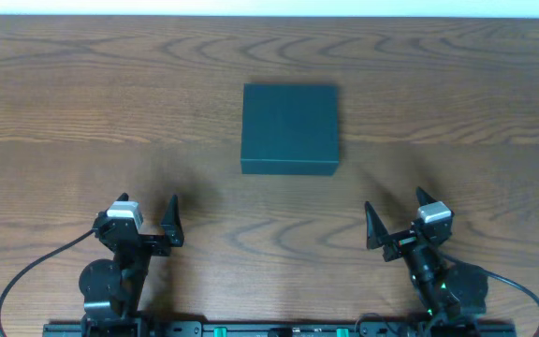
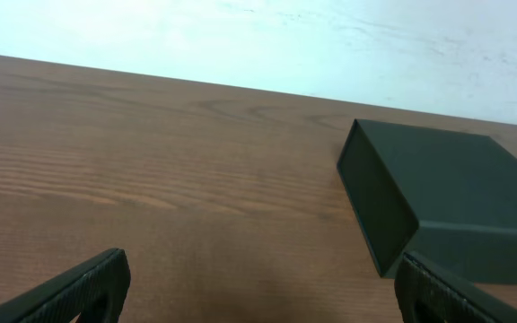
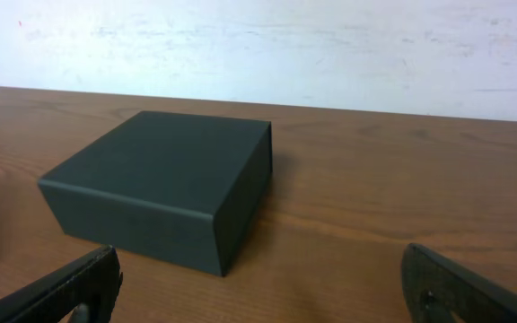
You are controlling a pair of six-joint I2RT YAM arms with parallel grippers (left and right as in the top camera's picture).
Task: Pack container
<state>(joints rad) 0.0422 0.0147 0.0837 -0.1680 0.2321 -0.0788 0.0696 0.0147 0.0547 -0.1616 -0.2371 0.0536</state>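
**Asker:** Overhead view, nearest things first: what are the arms doing?

**Describer:** The left gripper [image 1: 137,225] sits at seven o'clock and the right gripper [image 1: 408,229] at five o'clock. Both are near the front edge of the wooden table [image 1: 64,112]. Each has its jaws spread wide and holds nothing.

**Asker:** And farther out?

**Describer:** The container [image 1: 290,126] lies just past the table's centre, toward twelve o'clock, well apart from both grippers. It is a dark teal-green, matte, rectangular box, flat on the wood with its lid shut. Nothing to pack into it is in view.

**Asker:** How would it handle?

**Describer:** It looks like stiff card with crisp corners, so it should hold its shape under a pinch. It is probably light, and it may slide on the smooth wood if pushed from one side. The matte skin should give the fingers some purchase. It looks too broad to grasp across, so I would take the lid's free edge while the other arm steadies a wall. I cannot tell which side carries the hinge.
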